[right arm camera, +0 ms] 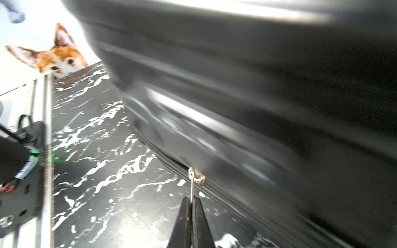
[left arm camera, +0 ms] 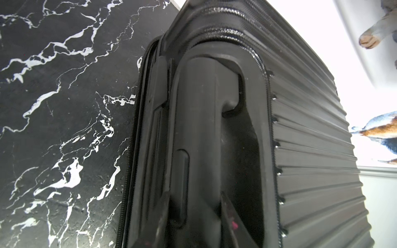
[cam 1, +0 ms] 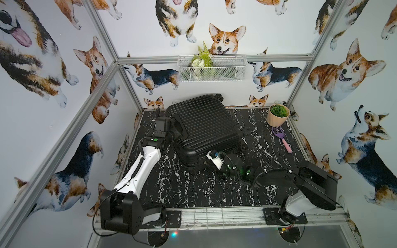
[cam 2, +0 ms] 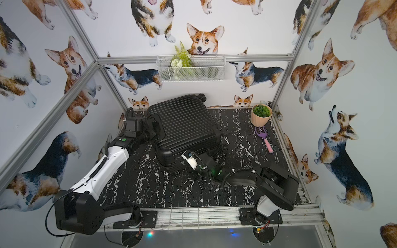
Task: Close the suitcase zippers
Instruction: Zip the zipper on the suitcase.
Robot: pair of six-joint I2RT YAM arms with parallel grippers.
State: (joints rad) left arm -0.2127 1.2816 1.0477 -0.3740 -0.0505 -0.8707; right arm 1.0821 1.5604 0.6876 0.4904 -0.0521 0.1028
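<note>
The black ribbed suitcase (cam 1: 206, 126) (cam 2: 182, 126) lies flat with its two halves together on the marble table (cam 1: 193, 189). At its left end, my left gripper (left arm camera: 197, 225) is shut on the suitcase's handle (left arm camera: 202, 128), one finger on each side of the bar. A zipper track (left arm camera: 137, 128) runs beside the handle along the rim. At the near edge, my right gripper (right arm camera: 191, 200) is shut on the thin silver zipper pull (right arm camera: 191, 191), which hangs from its slider (right arm camera: 196, 176) on the zipper track (right arm camera: 217, 191). The suitcase shell looks blurred in the right wrist view.
A beige pot with a green plant (cam 1: 278, 116) stands at the back right corner. A purple and pink toy fork (cam 1: 282, 138) lies in front of it. A white wire basket (cam 1: 211, 68) hangs on the back wall. Metal frame posts edge the table.
</note>
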